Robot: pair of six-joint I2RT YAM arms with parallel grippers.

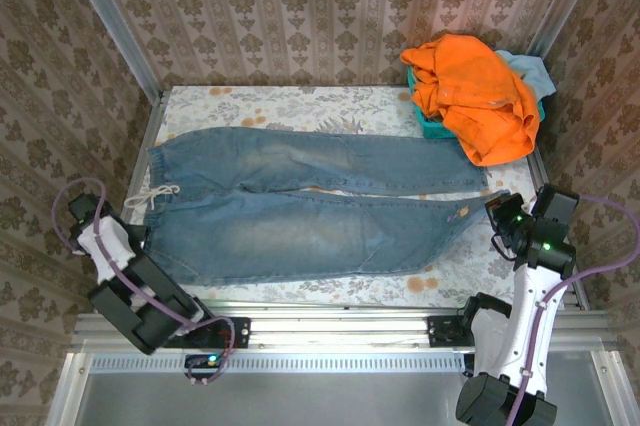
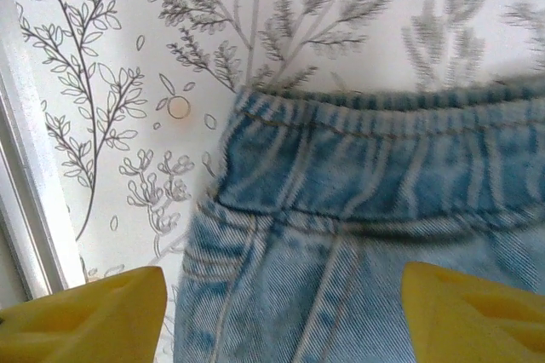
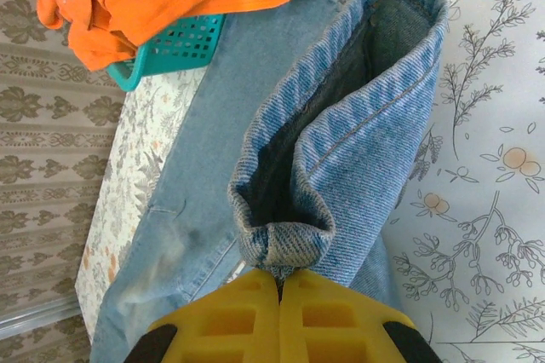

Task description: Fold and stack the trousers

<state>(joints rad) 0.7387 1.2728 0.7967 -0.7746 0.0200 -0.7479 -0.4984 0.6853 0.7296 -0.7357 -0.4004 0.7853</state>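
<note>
Floral table (image 1: 300, 101) w/ trousers (image 1: 300, 206) lying lengthwise across it. L gripper (image 2: 281, 295): jaws wide apart over waistband (image 2: 383, 116), holding nothing. R gripper (image 3: 279, 285): jaws pinched shut on leg hem (image 3: 281, 244).

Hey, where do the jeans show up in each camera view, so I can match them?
Top external: trousers spread flat across the middle, waist left.
Left wrist: the waistband across centre and right.
Right wrist: a leg hem at centre, pinched by the right gripper.
Shared landmark: the floral tablecloth.
</note>
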